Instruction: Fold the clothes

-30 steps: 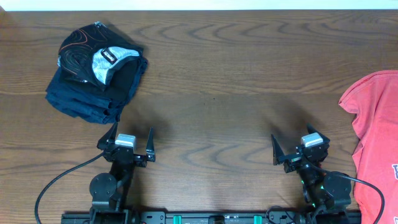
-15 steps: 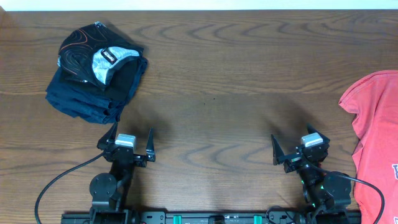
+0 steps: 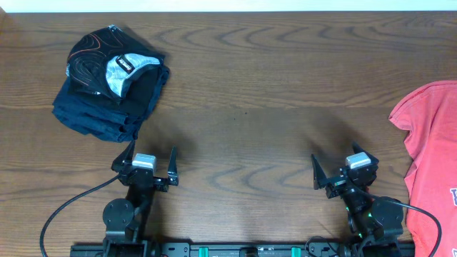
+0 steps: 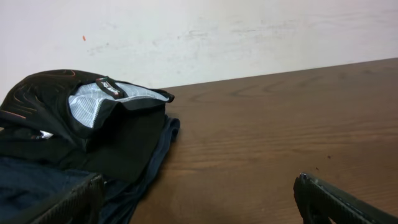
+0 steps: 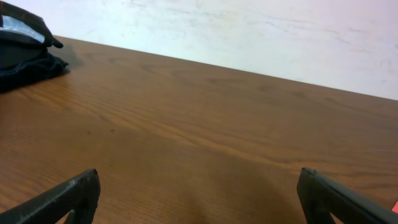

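Resting unmoved, the left pincer (image 3: 152,148) and right pincer (image 3: 334,152) stood apart, empty; the coral T-shirt (image 3: 432,164) lay untouched right of the right pincer; folding had not begun.

From overhead you get even, soft light on the table (image 3: 243,93). The grain is sharp, the wood reads matte, and only faint, soft-edged shadows lie just beyond the left gripper (image 3: 153,147) and right gripper (image 3: 334,151). The dark pile (image 3: 107,86) loses detail in its folds. Your wrist views are softer and slightly grainy. There the wall (image 4: 249,31) is bright, and the fingers (image 4: 329,202) at the lower edges are dark and out of focus.
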Motion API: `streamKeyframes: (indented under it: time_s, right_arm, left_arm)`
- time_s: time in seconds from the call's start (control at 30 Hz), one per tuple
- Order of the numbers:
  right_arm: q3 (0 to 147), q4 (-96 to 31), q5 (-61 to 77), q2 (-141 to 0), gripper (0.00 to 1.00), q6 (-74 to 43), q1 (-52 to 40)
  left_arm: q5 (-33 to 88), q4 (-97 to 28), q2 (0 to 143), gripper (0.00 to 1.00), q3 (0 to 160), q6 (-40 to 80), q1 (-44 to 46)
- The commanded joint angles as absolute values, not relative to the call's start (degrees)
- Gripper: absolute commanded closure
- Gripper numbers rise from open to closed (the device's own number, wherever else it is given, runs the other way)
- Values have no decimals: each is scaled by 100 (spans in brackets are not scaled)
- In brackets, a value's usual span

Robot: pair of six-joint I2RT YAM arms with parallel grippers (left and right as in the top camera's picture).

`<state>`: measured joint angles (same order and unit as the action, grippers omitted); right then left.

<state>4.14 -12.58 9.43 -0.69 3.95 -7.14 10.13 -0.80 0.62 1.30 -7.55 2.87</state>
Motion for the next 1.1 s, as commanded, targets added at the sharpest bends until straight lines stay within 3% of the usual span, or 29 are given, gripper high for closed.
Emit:
streamKeyframes:
  time_s: [0.0,0.5,0.7,0.93,1.07]
  right_arm:
    - [399,-1264,991,-34,1,325,-644]
    - [399,-1271,993,-36,1,298,-644]
    - [401,-1260,1009,-38,1,-410,-644]
    - [716,-1302,1935,-252,1,-1645,-644]
    - [1402,-1573,1903,-969,1,-1691,-642]
  left_arm:
    - [1052,-121,23,2,23,-786,296]
    - [1114,-292,290,2,23,-781,296]
    - [1282,-292,626,2,43,-204,296]
    - [2729,-327,1079,2,578,976,296]
    - [2742,-1142,1610,2,1455,1013,296]
